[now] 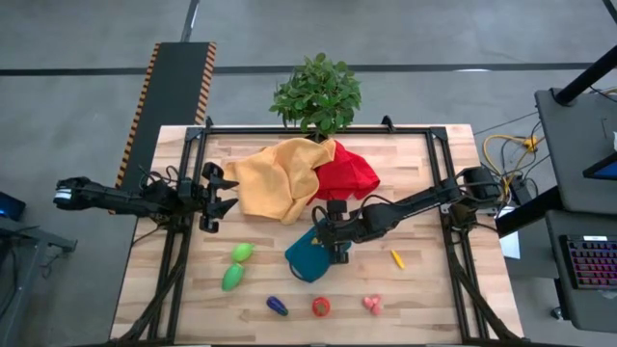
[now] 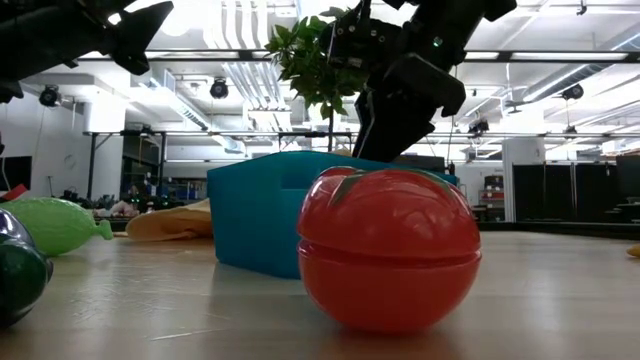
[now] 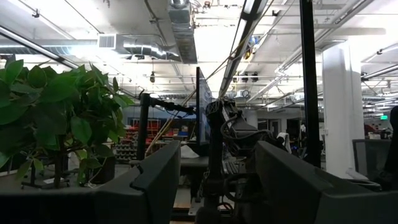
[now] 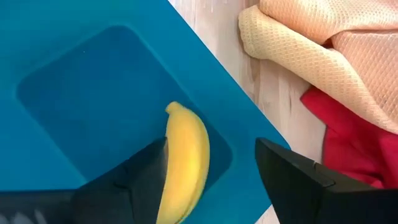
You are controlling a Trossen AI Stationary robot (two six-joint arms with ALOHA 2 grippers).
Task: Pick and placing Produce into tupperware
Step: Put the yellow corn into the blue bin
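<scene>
Banana [image 4: 183,168], yellow and curved, lies on the floor of the teal tupperware [image 4: 93,87], and we see it between our right gripper [image 4: 211,180]'s two dark fingers: one finger [image 4: 134,180] is right against its side, the other stands clear of it across an open gap, so these fingers are apart and clamp nothing. From above, our right gripper [image 1: 333,236] hangs over the tupperware [image 1: 307,258] near the middle of the table [image 1: 424,299].

Outward from those fingers, just past the container's rim, a yellow cloth [image 4: 323,43] lies over a red cloth [image 4: 348,146]. On the other side, toward the table's near edge, the rest of the produce sits well apart from the fingers: two green pieces [image 1: 236,265], the purple eggplant [image 1: 277,306], the red tomato [image 1: 320,306], the pink-red berry [image 1: 372,305] and a small orange-yellow piece [image 1: 396,258].

Our left gripper [image 1: 217,193] waits at the table's left edge, raised and level, beside the yellow cloth; its fingers [image 3: 155,180] stand apart with nothing between them. A potted plant [image 1: 316,93] stands at the far edge.
</scene>
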